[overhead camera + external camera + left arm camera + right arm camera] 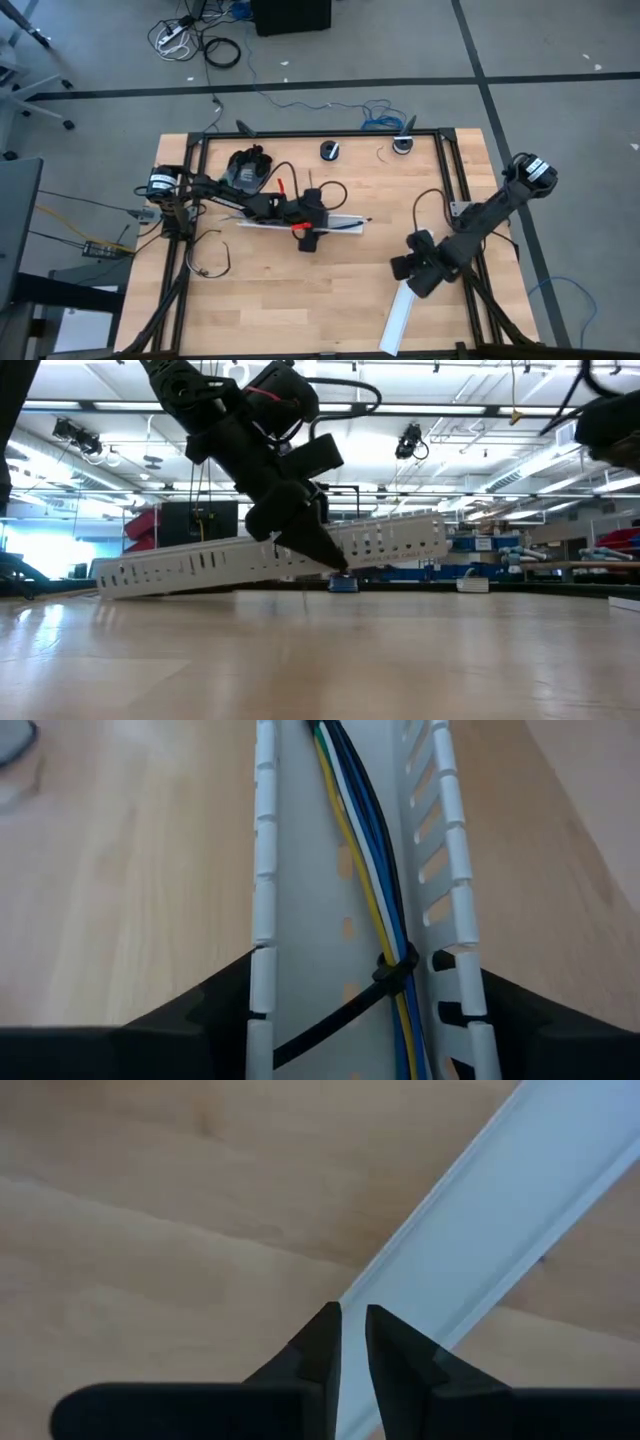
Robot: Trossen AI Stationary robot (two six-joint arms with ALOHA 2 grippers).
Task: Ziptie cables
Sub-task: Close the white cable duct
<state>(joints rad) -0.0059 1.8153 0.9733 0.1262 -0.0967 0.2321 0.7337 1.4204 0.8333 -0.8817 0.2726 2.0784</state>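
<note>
- High view: the left gripper (312,222) reaches in from the table's left side to the middle of the white slotted duct (345,224), which lies near the centre of the wooden table (300,310). The right gripper (418,272) sits over the upper end of a flat white cover strip (397,325) near the table's right front. Two small round objects (330,151) lie by the far edge.
- Low view: the left gripper (320,550) comes down from above against the duct (190,568); the duct stands tilted, one end raised. Whether the fingers grip it cannot be told from here.
- Left wrist view: the cables (375,870) lie inside the duct (300,870), running along its length close to one slotted wall. A black zip tie (393,970) encircles the bundle, its tail trailing across the duct floor. The left fingers (190,1020) stand apart, one outside each duct wall.
- Right wrist view: the right fingers (320,1345) are nearly together, a narrow gap between the tips, straddling the edge of the cover strip (490,1220). Whether they pinch it cannot be told.
</note>
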